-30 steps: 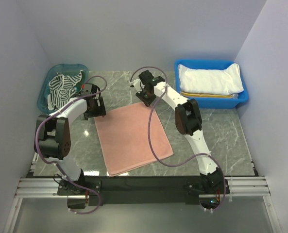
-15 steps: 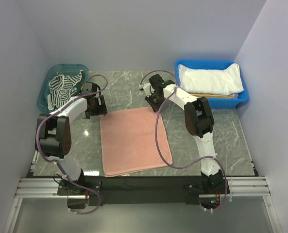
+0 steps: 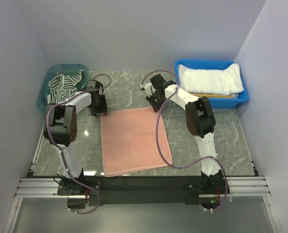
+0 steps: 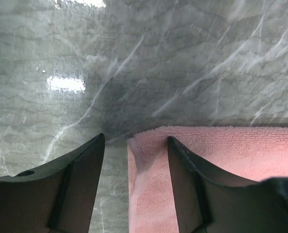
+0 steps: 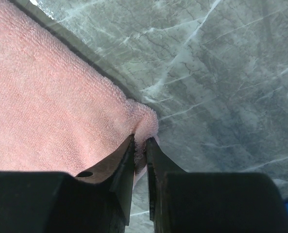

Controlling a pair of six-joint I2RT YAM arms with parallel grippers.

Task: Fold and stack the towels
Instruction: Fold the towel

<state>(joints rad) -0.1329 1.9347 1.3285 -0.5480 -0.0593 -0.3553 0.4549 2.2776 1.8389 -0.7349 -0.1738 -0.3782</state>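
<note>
The salmon pink towel (image 3: 134, 141) lies flat on the marble table. My right gripper (image 3: 155, 100) is at its far right corner. In the right wrist view that gripper (image 5: 140, 139) is shut on the bunched corner of the pink towel (image 5: 51, 97). My left gripper (image 3: 98, 107) sits at the far left corner. In its wrist view it (image 4: 135, 138) stands open, its fingers (image 4: 83, 179) astride the corner of the pink towel (image 4: 148, 189). The dark-and-white striped towel (image 3: 63, 86) is crumpled in a teal basket. The white towel (image 3: 209, 79) lies folded on a yellow-and-white one (image 3: 207, 95).
The teal basket (image 3: 42, 97) stands at the back left corner. A blue bin (image 3: 243, 97) with the folded towels stands at the back right. Grey walls close in the left, right and back sides. Bare marble (image 3: 221, 136) shows right of the pink towel.
The right gripper shut on the towel's far right corner and drew it rightward, squaring the towel. The left gripper moved to the far left corner, its jaws narrowing.
</note>
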